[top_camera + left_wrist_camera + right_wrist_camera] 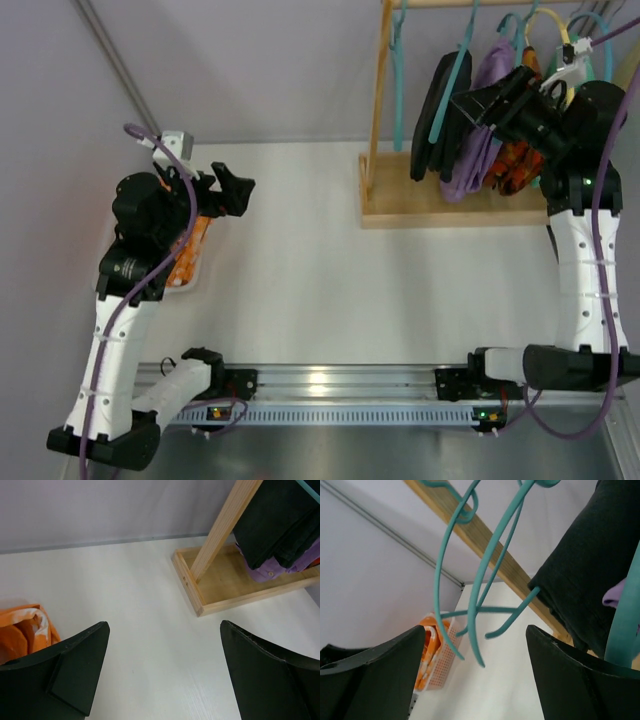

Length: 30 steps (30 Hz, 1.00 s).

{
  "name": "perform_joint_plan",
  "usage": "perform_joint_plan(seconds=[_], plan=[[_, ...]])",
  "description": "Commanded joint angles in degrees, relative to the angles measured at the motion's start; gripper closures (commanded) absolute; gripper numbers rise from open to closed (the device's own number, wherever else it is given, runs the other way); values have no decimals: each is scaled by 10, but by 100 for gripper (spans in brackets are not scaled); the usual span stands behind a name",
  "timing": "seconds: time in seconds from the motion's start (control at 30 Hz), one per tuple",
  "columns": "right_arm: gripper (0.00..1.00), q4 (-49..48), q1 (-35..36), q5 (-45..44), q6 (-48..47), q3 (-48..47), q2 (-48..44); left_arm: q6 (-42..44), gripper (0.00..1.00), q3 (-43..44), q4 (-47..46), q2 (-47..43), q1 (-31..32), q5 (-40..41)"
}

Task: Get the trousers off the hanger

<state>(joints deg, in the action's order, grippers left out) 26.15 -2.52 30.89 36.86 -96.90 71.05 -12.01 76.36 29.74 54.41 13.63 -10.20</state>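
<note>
1. At the far right of the table, the dark trousers are seen draped over a teal hanger on the wooden rack, just beside a purple garment.
2. The right gripper is raised to the rack close to the trousers. Its jaws are spread wide and nothing is held between them.
3. The left gripper is held well apart from the rack, near the basket of orange cloth. It too is wide open and empty.
4. The grasp is judged not yet made.
5. Empty teal hangers are seen just ahead of the right fingers, so one could be snagged instead of the cloth.
6. The purple garment could be pinched along with the trousers, since the two hang side by side.
7. If the trousers are pulled sideways rather than slid off, the hanger could be dragged from the rail or the rack tipped.
</note>
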Motion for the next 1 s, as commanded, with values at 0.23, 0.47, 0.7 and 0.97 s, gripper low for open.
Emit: perform_joint_plan(seconds=[0.23, 0.47, 0.7, 0.97], plan=[[34, -150, 12, 4, 116, -94, 153, -83, 1, -18, -10, -49, -108, -51], [42, -194, 21, 4, 162, -105, 201, -78, 1, -9, -10, -41, -112, -34], [52, -225, 38, 11, 191, -120, 226, -82, 1, -16, -10, -34, -113, -25], [81, -296, 57, 43, 218, -130, 231, -79, 1, -14, -11, -32, -113, -11]])
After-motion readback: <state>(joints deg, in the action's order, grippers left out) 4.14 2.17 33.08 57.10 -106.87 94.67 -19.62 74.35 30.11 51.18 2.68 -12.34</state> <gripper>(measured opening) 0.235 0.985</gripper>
